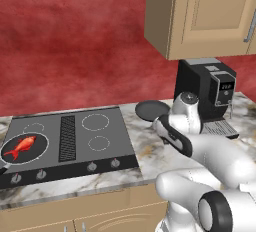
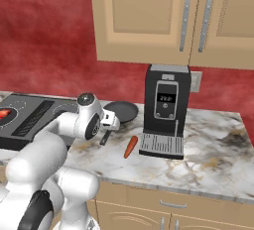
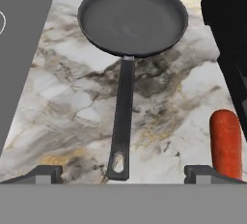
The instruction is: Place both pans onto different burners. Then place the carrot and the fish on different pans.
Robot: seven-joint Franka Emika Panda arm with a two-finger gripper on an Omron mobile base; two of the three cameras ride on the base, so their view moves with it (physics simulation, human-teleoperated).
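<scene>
The end effector (image 3: 123,174), jaws spread wide and holding nothing, hangs over the handle end of an empty pan (image 3: 132,18) lying on the marble worktop (image 3: 72,97). Relative to this pan, the carrot (image 3: 226,142) lies on the worktop beside the handle, toward the coffee machine (image 2: 166,110). The cooktop (image 1: 70,143) lies on the pan's other side, where the fish (image 1: 22,146) rests in a second pan (image 1: 25,147) on a burner.

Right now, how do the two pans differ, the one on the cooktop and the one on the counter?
The pan on the cooktop sits on a burner at the front left, while the pan on the counter rests on marble beside the coffee machine. The cooktop pan holds the fish; the counter pan is empty. The counter pan's long handle shows whole, the cooktop pan's barely. Both are round, shallow and dark.
</scene>
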